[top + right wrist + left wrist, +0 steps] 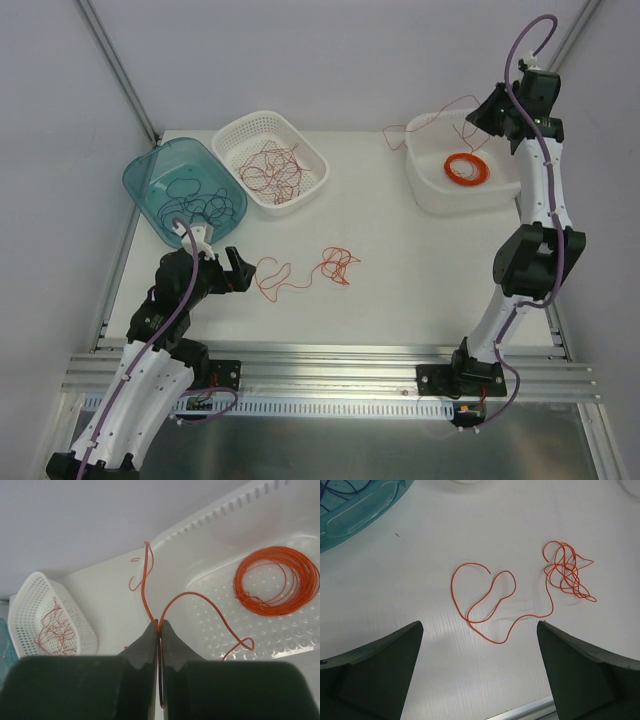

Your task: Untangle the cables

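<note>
The left end effector hangs released over a light, floppy orange-red cable on the worktop, best pinched at its free loop, while the right end effector is clenched on another thin cable above the white tub.

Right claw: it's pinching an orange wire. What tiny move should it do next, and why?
Probably slide a little farther over the white tub, toward the orange coil, before letting go. The right claw is shut on the thin orange wire. One end loops inside the tub, but the other hangs out over its rim.
</note>
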You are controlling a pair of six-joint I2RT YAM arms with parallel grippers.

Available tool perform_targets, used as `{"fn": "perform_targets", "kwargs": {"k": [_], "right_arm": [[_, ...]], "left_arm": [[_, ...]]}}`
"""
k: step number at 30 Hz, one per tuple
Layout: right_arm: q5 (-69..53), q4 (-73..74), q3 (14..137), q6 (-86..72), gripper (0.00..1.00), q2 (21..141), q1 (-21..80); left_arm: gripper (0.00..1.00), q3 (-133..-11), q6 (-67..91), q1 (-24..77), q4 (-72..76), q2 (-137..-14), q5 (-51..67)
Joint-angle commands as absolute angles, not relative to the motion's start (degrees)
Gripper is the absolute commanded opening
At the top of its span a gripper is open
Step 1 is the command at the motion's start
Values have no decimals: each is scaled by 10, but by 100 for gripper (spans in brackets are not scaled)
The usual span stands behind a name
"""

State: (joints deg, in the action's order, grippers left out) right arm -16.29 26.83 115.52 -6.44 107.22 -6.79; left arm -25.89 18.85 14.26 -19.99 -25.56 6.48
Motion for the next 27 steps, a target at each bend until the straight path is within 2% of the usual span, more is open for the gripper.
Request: {"fn": "perform_targets", "kwargs": {"k": [1, 3, 5, 6, 7, 10, 13, 20, 23, 27], "right_arm": [[-143, 250, 1153, -87, 5, 1115, -84], [-133, 255, 1149, -85, 6, 1125, -89], [-130, 256, 1147, -81, 13, 1136, -93], [-134, 264, 1150, -81, 34, 1141, -95], [-135, 268, 1153, -78, 47, 1144, -96], [-145, 287, 1158, -66, 64, 1147, -94], [-140, 290, 1141, -39, 67, 1121, -87], [-126, 290, 1103, 89, 67, 1063, -12], [-94, 266, 1054, 86, 67, 1032, 37], [-14, 131, 911, 5, 67, 988, 100]], "left_arm": [[99, -258, 188, 144, -193, -260, 56], [99, -258, 188, 144, -193, -261, 58], [99, -258, 188, 144, -192, -263, 58], [99, -258, 187, 144, -193, -265, 60], [99, -258, 187, 144, -193, -265, 61], [99, -259, 186, 144, -193, -271, 63], [99, -260, 185, 144, -193, -274, 66], [99, -261, 185, 143, -193, -276, 71], [99, -262, 188, 144, -193, -277, 72], [99, -263, 192, 144, -193, -278, 73]]}}
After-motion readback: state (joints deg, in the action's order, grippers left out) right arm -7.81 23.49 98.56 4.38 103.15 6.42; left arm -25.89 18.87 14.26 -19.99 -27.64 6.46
